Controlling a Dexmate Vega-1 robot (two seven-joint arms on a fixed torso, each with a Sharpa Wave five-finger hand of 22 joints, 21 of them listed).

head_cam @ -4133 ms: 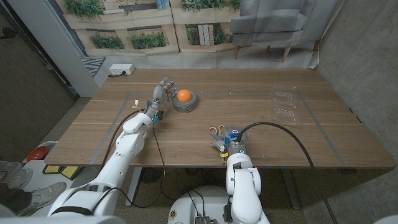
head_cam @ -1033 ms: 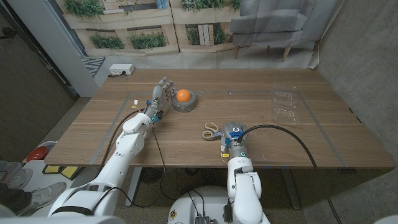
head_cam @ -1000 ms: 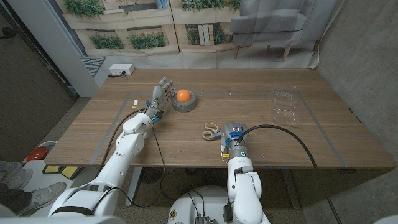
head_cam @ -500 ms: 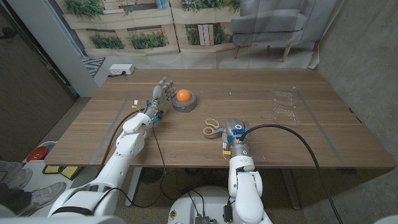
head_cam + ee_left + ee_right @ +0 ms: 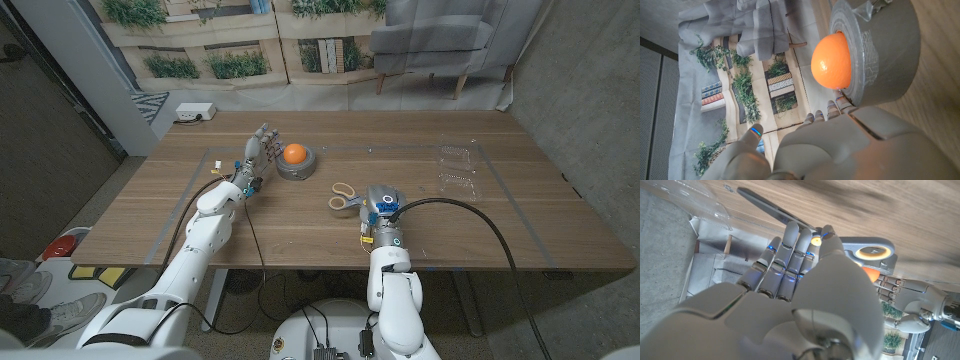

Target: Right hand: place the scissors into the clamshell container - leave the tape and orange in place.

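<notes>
The scissors (image 5: 341, 195), grey blades with yellow-lined handles, are at the table's middle front, and my right hand (image 5: 381, 204) holds them with the handles sticking out to its left. In the right wrist view my right hand's (image 5: 805, 280) fingers close over the pivot of the scissors (image 5: 771, 211), whose blade reaches past the fingertips. The clear clamshell container (image 5: 459, 170) lies open at the right, well away from that hand. An orange (image 5: 295, 153) sits in a grey tape roll (image 5: 298, 167). My left hand (image 5: 254, 160) stands beside the tape roll (image 5: 880, 50) with fingers apart and nothing in it.
A white power strip (image 5: 195, 113) lies at the table's back left corner. Thin tape lines mark a rectangle on the wooden table (image 5: 420, 130). A rim of the clamshell (image 5: 710, 202) shows in the right wrist view. Bare wood runs between the scissors and the container.
My right hand has moved away from the front edge and a little to the right, carrying the scissors with it. The left hand, tape and orange have stayed put.
</notes>
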